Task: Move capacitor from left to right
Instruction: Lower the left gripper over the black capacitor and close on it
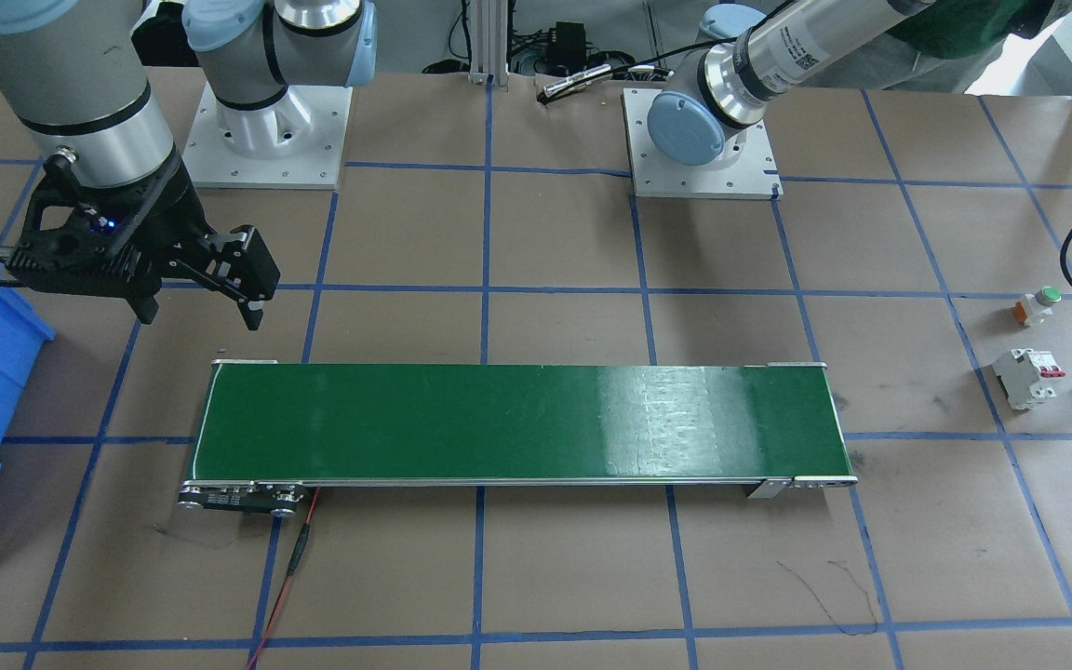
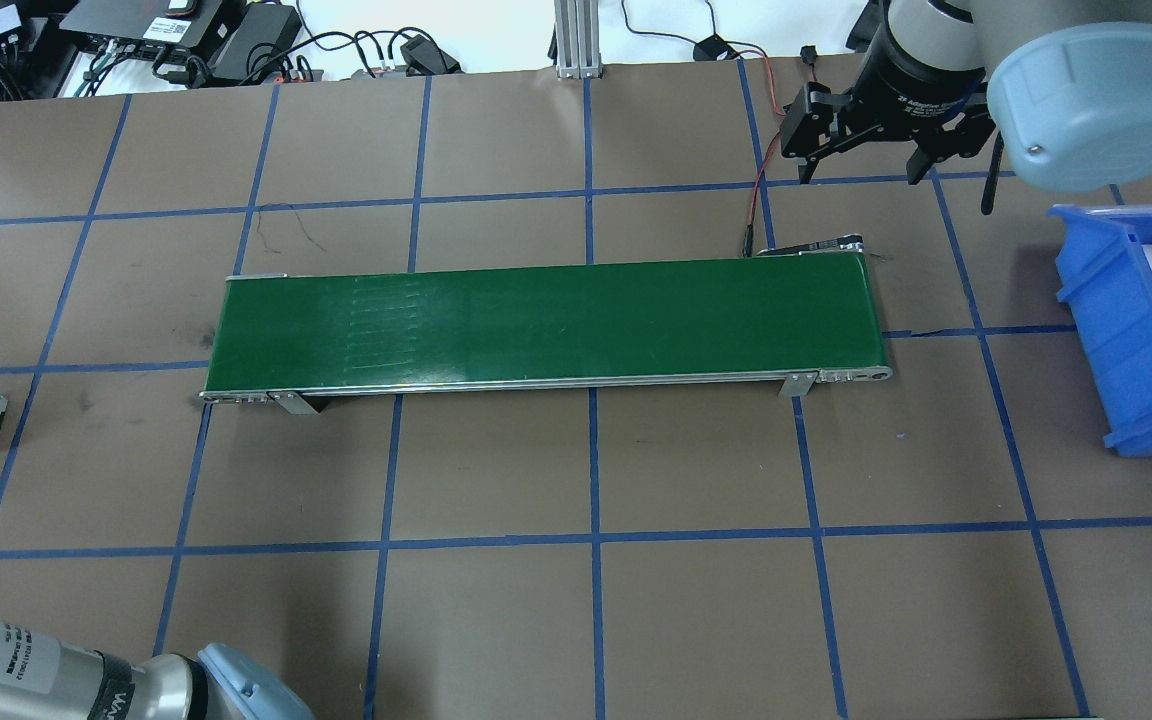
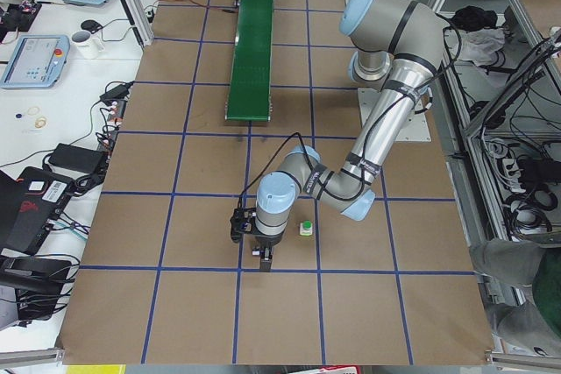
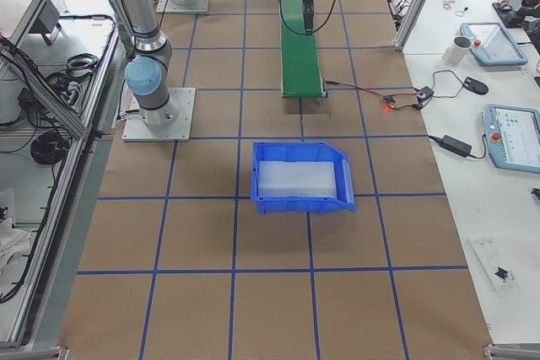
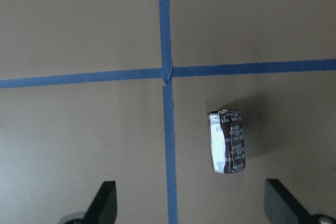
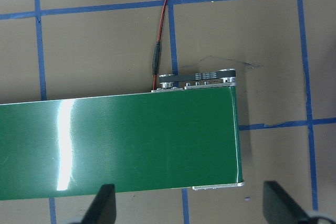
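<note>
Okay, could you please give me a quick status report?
Left end effector open, right end effector open. Capacitor on its side below left end effector, ungrasped. No obstruction visible.

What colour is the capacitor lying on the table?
The capacitor is glossy dark brown with pale lettering, seen best in the left wrist view.

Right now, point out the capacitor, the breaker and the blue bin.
capacitor [image 5: 227, 141]: left wrist view, middle of its sleeve.
breaker [image 1: 1020, 380]: front-facing view, white body.
blue bin [image 4: 304, 201]: right side view, near wall.
</note>
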You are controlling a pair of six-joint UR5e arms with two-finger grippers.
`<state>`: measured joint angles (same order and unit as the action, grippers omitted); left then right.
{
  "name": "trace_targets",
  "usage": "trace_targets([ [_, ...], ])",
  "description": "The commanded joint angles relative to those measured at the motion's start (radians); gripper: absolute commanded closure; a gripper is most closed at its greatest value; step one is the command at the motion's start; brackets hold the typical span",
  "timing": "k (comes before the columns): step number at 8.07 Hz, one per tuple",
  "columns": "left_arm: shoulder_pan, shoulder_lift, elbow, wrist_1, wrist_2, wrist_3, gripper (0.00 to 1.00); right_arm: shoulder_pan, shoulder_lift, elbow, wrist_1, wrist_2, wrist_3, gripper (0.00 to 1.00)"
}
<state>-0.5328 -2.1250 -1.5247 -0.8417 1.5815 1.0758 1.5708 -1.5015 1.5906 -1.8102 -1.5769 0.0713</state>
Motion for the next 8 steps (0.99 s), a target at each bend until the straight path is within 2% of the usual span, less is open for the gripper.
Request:
trace_targets([
  [1, 0.008, -0.047, -0.009, 0.009, -0.029, -0.020, 0.00, 0.000, -0.008, -0.008, 0.000, 0.000, -0.002, 0.00],
  [2, 0.008, -0.052, -0.023, 0.019, -0.029, -0.031, 0.04, 0.000, -0.011, -0.024, 0.014, -0.002, -0.002, 0.00],
  [3, 0.008, -0.053, -0.050, 0.029, -0.052, -0.051, 0.03, 0.000, -0.016, -0.050, 0.088, 0.003, -0.001, 0.00],
  [4, 0.008, -0.053, -0.074, 0.029, -0.055, -0.053, 0.03, 0.000, -0.019, -0.064, 0.112, 0.014, 0.002, 0.00],
  [5, 0.008, -0.053, -0.075, 0.030, -0.055, -0.053, 0.03, 0.000, -0.019, -0.063, 0.118, 0.012, 0.001, 0.00],
  [7, 0.008, -0.055, -0.075, 0.030, -0.043, -0.053, 0.03, -0.002, -0.008, -0.061, 0.237, -0.003, -0.004, 0.00],
  [8, 0.008, -0.055, -0.074, 0.030, -0.032, -0.057, 0.00, -0.002, -0.011, -0.061, 0.248, 0.000, -0.001, 0.00],
])
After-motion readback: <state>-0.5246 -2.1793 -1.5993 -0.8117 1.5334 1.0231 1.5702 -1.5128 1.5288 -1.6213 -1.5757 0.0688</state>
